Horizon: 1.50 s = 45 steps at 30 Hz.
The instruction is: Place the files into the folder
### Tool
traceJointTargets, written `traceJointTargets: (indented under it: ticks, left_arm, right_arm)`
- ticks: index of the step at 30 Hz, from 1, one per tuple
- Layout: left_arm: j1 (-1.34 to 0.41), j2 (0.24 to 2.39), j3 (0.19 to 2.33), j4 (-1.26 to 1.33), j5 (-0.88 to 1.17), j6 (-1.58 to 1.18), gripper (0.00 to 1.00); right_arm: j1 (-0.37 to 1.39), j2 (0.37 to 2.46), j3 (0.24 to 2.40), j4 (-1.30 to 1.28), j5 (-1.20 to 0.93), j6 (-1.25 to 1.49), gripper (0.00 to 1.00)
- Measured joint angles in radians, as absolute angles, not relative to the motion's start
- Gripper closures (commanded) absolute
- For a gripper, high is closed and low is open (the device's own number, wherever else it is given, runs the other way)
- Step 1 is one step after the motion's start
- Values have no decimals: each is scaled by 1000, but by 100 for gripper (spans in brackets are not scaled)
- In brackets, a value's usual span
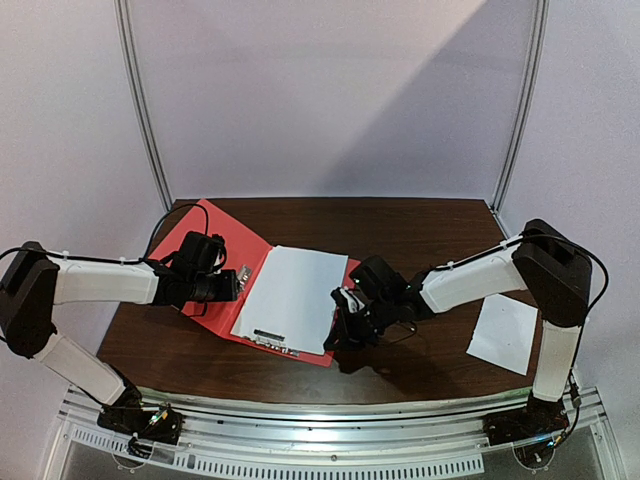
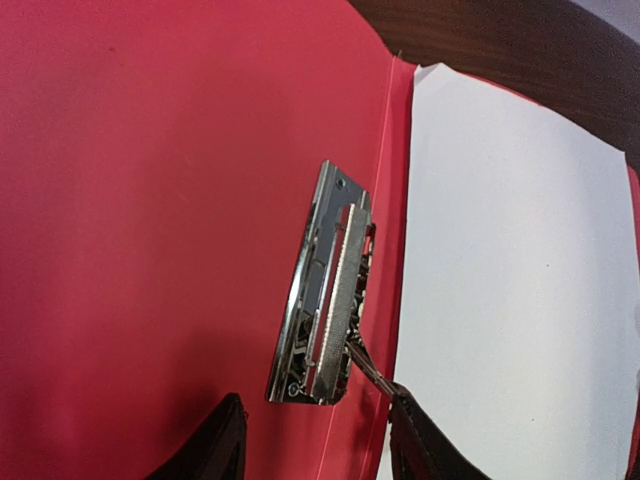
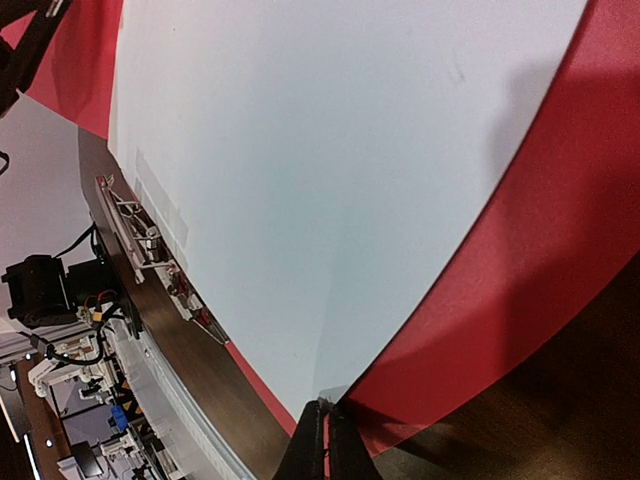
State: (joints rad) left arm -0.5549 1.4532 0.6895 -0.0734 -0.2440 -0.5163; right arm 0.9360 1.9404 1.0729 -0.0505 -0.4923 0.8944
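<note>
Red folder (image 1: 205,235) lies open at the table's (image 1: 420,225) left-centre, the large white sheet (image 1: 292,295) on its right half. The small sheet (image 1: 503,333) lies near the right edge. The left gripper (image 2: 318,440) hovers half-spread by the metal clip (image 2: 325,290). The right gripper (image 3: 326,430), fingers pressed together, meets the folder's near edge.

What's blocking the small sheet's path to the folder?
Nothing lies on the table between the small sheet and the folder. Only the right end effector sits at the folder's right edge, shut; the large sheet already lies inside.
</note>
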Motion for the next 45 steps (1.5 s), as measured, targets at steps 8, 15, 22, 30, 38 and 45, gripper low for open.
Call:
traceJointTargets:
  ticks: [8, 15, 22, 30, 38, 45]
  left_arm:
    - [-555, 1453, 690, -73, -244, -517, 51]
    - [-556, 1453, 690, -73, -244, -517, 51]
    - [-556, 1453, 690, -73, -244, -517, 51]
    - [-557, 1453, 690, -73, -244, -517, 51]
    - [-564, 1451, 690, -77, -245, -516, 51]
    - [-588, 1418, 719, -118, -251, -508, 51]
  right_arm:
    - [944, 1937, 1073, -59, -479, 903, 100]
    - [953, 1925, 1064, -65, -461, 912, 100]
    - [956, 1908, 1053, -83, -448, 916, 100]
    - [971, 1890, 1052, -121, -419, 912, 98]
    - [975, 1858, 1117, -255, -334, 830, 93]
    - [975, 1825, 1212, -292, -294, 725, 83]
